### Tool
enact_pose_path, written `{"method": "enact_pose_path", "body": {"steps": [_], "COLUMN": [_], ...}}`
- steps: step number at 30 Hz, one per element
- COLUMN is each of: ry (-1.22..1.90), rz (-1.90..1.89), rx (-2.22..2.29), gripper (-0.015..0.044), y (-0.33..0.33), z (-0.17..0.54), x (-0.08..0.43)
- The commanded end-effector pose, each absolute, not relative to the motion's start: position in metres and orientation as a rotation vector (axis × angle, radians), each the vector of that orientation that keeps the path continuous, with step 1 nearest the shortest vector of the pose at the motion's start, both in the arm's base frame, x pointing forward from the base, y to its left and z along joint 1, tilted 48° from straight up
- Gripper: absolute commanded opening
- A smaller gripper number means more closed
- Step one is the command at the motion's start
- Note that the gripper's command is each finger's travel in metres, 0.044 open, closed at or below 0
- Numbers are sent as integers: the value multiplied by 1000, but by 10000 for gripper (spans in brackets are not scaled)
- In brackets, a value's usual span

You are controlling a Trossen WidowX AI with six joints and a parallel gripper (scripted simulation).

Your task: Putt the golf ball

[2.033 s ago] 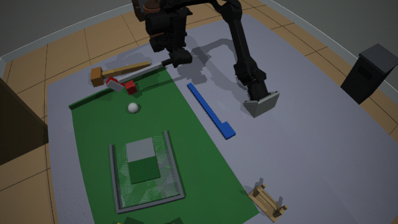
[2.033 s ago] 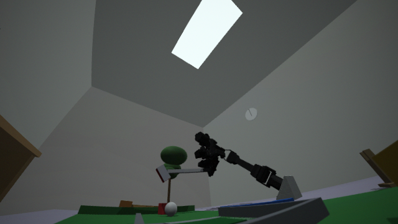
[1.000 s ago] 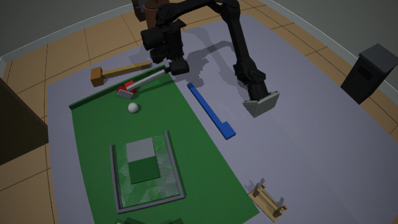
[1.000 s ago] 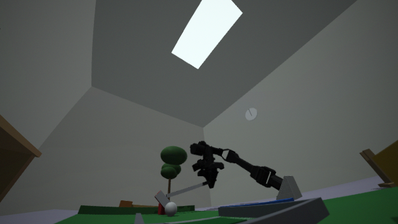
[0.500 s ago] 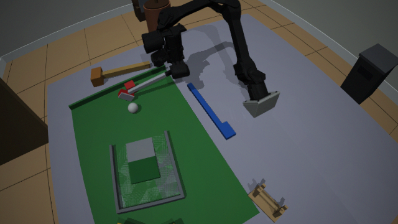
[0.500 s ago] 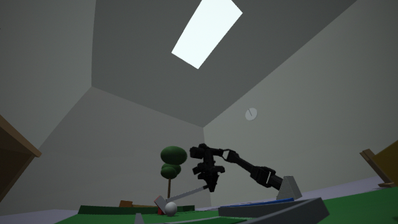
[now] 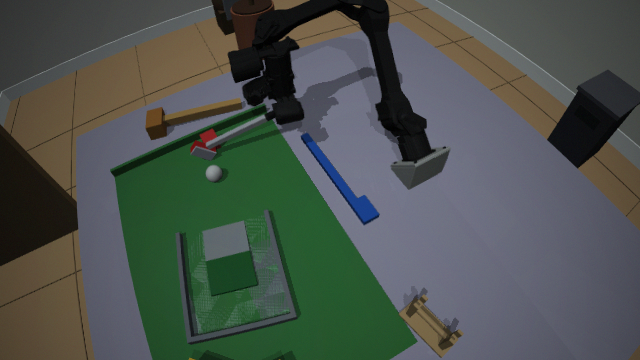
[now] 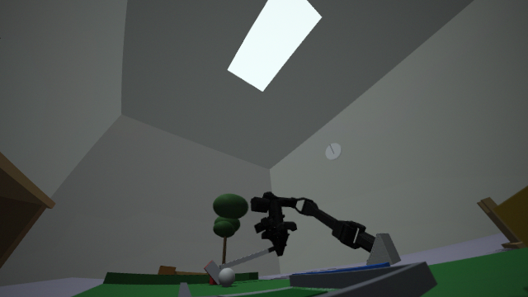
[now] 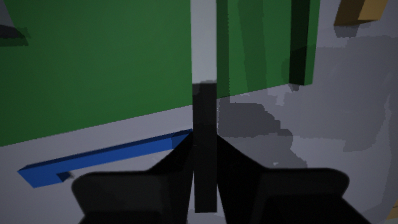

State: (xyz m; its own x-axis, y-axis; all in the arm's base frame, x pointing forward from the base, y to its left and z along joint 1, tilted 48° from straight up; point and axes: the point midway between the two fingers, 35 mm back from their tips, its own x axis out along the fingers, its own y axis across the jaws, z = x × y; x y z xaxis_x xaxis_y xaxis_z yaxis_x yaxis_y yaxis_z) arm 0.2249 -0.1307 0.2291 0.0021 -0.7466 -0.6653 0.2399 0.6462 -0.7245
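My gripper [image 7: 273,116] [image 8: 278,250] [image 9: 202,136] is shut on the black grip of the red putter. The putter's grey shaft [image 7: 240,130] [image 8: 245,258] [image 9: 204,45] slants down to its red head with a pale face [image 7: 203,150] [image 8: 212,271], low over the mat's rail end. The white golf ball [image 7: 214,173] [image 8: 227,276] rests on the green mat, a short way from the head on the ramp side. The pale ramp [image 7: 226,241] rises to the raised green [image 7: 232,274], inside a grey border. The head is outside the wrist view.
A red block [image 7: 208,135] stands right by the putter head. A dark green rail [image 7: 170,147] [image 8: 136,278] [image 9: 301,45] edges the mat. A brown mallet [image 7: 200,112] lies behind it. A blue putter [image 7: 332,175] [image 9: 105,154] lies beside the mat, and a small wooden stand [image 7: 422,327] is farther along.
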Motion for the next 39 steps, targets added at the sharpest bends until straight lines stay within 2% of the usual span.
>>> {"method": "enact_pose_path", "body": {"steps": [1,13,28,39], "ry": [1361,1357,1324,1328], "rz": [-819,-811,-748,-749], "rx": [-472,-469,-481,-486], "gripper": [0,0,0,0], "y": [-130,-53,-10,-14], "z": [228,143,183,179], "x": [225,252,250,251]}}
